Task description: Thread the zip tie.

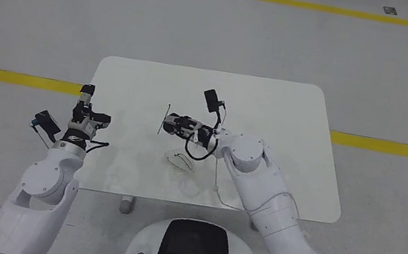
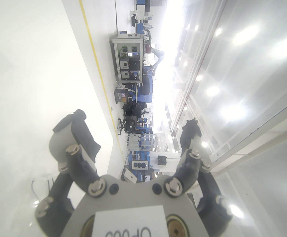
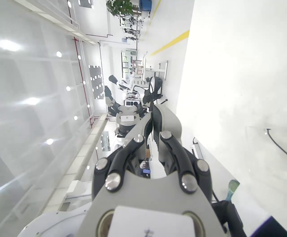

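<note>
A thin black zip tie (image 1: 165,118) is held nearly level over the middle of the white table (image 1: 288,109), pinched in my right gripper (image 1: 169,124). In the right wrist view the two pads of the right gripper (image 3: 154,112) are pressed together on the zip tie (image 3: 152,105), which sticks out past the tips. My left gripper (image 1: 94,106) is at the table's left edge, a good way from the tie. The left gripper (image 2: 134,125) has its fingers spread wide with nothing between them, and the left gripper (image 3: 126,110) also shows beyond the tie.
A small clear oval item (image 1: 180,159) lies on the table just in front of the right gripper. A black cable (image 1: 200,152) loops off the right wrist. Yellow floor lines (image 1: 395,148) run behind the table.
</note>
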`<state>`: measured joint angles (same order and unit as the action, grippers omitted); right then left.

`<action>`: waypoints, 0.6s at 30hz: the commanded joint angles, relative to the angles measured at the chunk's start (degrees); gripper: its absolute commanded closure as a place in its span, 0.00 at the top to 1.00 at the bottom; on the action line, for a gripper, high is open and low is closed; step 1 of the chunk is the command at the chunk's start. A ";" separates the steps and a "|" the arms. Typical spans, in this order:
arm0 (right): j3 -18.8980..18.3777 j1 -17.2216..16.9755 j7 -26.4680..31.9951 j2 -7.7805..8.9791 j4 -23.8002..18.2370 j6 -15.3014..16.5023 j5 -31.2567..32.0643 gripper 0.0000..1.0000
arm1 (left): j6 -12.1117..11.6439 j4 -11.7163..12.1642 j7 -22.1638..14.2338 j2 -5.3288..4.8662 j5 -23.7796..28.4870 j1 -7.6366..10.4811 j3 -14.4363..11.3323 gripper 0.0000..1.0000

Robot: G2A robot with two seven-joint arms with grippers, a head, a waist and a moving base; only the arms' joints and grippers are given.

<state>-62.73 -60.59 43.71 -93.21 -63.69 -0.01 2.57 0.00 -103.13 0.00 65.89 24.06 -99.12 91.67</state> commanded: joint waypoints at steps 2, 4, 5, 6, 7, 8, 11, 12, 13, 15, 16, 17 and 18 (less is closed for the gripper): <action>-0.09 -0.05 -0.51 0.09 0.20 -0.16 -0.33 0.00 | 0.00 0.00 0.00 0.00 0.00 0.00 0.00 1.00; -0.09 -0.05 -0.51 0.09 0.20 -0.16 -0.33 0.00 | 0.00 0.00 0.00 0.00 0.00 0.00 0.00 1.00; -0.09 -0.05 -0.51 0.09 0.20 -0.16 -0.33 0.00 | 0.00 0.00 0.00 0.00 0.00 0.00 0.00 1.00; -0.09 -0.05 -0.51 0.09 0.20 -0.16 -0.33 0.00 | 0.00 0.00 0.00 0.00 0.00 0.00 0.00 1.00; -0.09 -0.05 -0.51 0.09 0.20 -0.16 -0.33 0.00 | 0.00 0.00 0.00 0.00 0.00 0.00 0.00 1.00; -0.09 -0.05 -0.51 0.09 0.20 -0.16 -0.33 0.00 | 0.00 0.00 0.00 0.00 0.00 0.00 0.00 1.00; -0.09 -0.05 -0.51 0.09 0.20 -0.16 -0.33 0.00 | 0.00 0.00 0.00 0.00 0.00 0.00 0.00 1.00; -0.09 -0.05 -0.51 0.09 0.20 -0.16 -0.33 0.00 | 0.00 0.00 0.00 0.00 0.00 0.00 0.00 1.00; -0.09 -0.05 -0.51 0.09 0.20 -0.16 -0.33 0.00 | 0.00 0.00 0.00 0.00 0.00 0.00 0.00 1.00; -0.09 -0.05 -0.51 0.09 0.20 -0.16 -0.33 0.00 | 0.00 0.00 0.00 0.00 0.00 0.00 0.00 1.00; -0.09 -0.05 -0.51 0.09 0.20 -0.16 -0.33 0.00 | 0.00 0.00 0.00 0.00 0.00 0.00 0.00 1.00; -0.04 -0.29 -1.02 0.10 0.08 -0.18 -0.32 0.00 | -0.25 -0.48 -0.33 -0.02 -1.00 0.28 -0.14 1.00; 0.23 -0.55 -1.61 0.10 -0.31 -0.60 -0.45 0.00 | -1.60 -1.69 -1.30 -0.22 -5.66 0.56 -0.21 1.00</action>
<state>-62.69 -60.93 42.65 -93.11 -63.73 -0.30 2.22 -0.51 -103.84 -0.50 65.82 22.89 -98.80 91.55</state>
